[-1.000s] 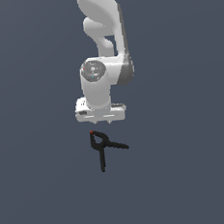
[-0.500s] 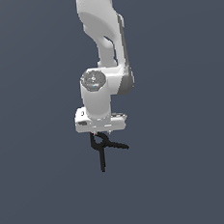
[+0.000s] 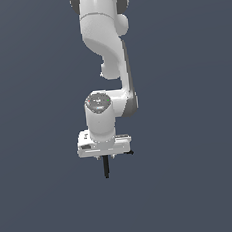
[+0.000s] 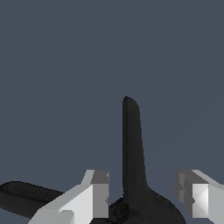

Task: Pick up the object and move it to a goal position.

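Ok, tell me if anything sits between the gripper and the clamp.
Nothing visible does. In the wrist view the gripper is open with one handle of the black clamp rising between its fingers, with gaps on both sides. The exterior view shows only the arm over the clamp.

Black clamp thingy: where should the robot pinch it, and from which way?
Best at the thick middle of the spring clamp, where its two handles join, coming straight down from above. The gripper already has its jaws open on either side there; one handle points straight out between them, the other splays aside.
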